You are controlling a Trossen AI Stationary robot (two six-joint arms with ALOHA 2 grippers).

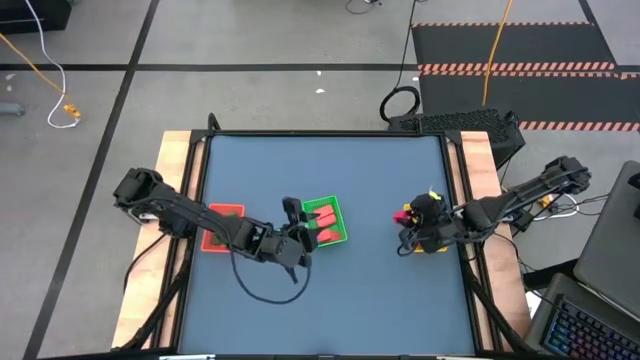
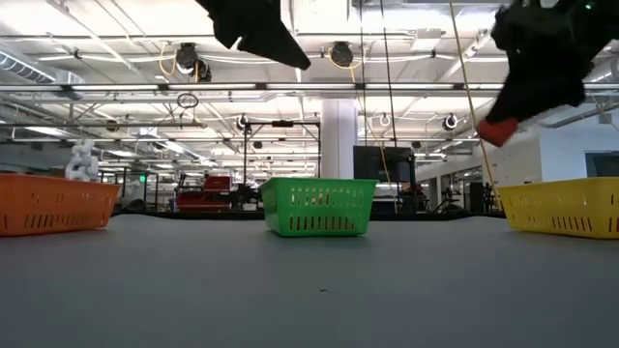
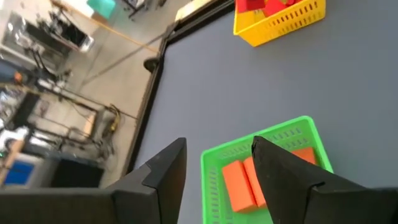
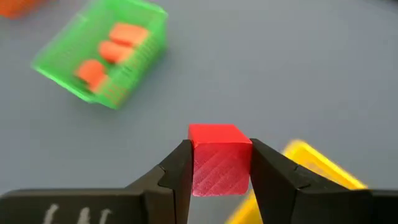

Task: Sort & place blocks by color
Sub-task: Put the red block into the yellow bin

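Behind the grey-blue worktop (image 1: 330, 180) I see a large workshop hall with ceiling lights and racks, and no person near my rig.

My right gripper (image 4: 219, 163) is clamped on 1 red cube (image 4: 219, 158); both fingers press its 2 opposite sides, and the cube has no long axis to consider. In the high view this gripper (image 1: 414, 222) hangs near the right edge of the worktop, about halfway between the far and near edges. In the low view the cube (image 2: 494, 131) is well above the surface.

The yellow tray (image 2: 564, 207) is what matters for me now. In the right wrist view only 1 corner of it (image 4: 311, 160) shows, just beside and below the held cube, toward the right edge. So I judge the cube is not yet fully over the tray and must go a little more toward that edge before release. Red pieces already lie in this tray (image 3: 281, 23).

My left gripper (image 3: 217, 180) has its fingers apart and holds nothing. It hovers above the green tray (image 1: 326, 220) in the middle of the worktop, where 3 salmon-orange blocks (image 3: 239, 185) lie. The orange tray (image 1: 222, 228) is by the left edge. Clearly the right arm is the nearer one to the yellow tray.
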